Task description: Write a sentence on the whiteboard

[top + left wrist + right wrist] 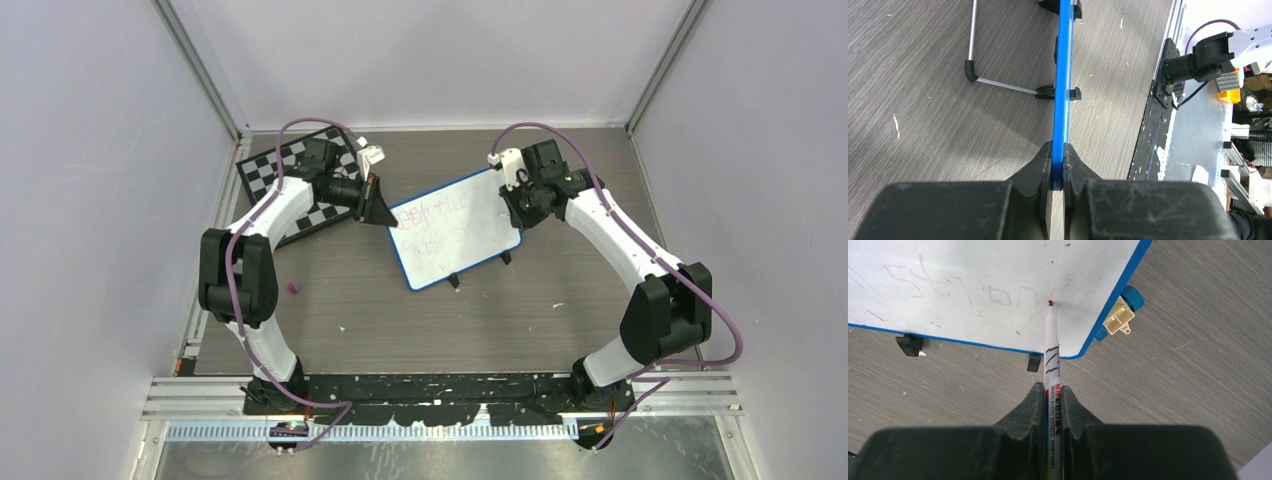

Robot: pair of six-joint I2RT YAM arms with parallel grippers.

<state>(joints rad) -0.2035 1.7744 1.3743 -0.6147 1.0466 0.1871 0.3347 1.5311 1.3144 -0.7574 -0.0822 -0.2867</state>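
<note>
The whiteboard [460, 228], white with a blue frame, stands tilted mid-table on black feet. Faint reddish-pink handwriting [440, 225] runs across it in two lines. My left gripper [383, 207] is shut on the board's left edge; the left wrist view shows the blue frame [1062, 90] edge-on between the jaws. My right gripper [515, 205] is shut on a white whiteboard marker [1052, 365]. Its red tip [1050, 303] touches the board [973, 270] near the lower right corner, at the end of a pink line of writing [963, 290].
A black-and-white chessboard [290, 180] lies at the back left under my left arm. A small pink bit [293, 289] lies left of centre. A blue cap with a beige clip [1120, 317] sits by the board's corner. A wire stand leg [998, 86] is behind the board.
</note>
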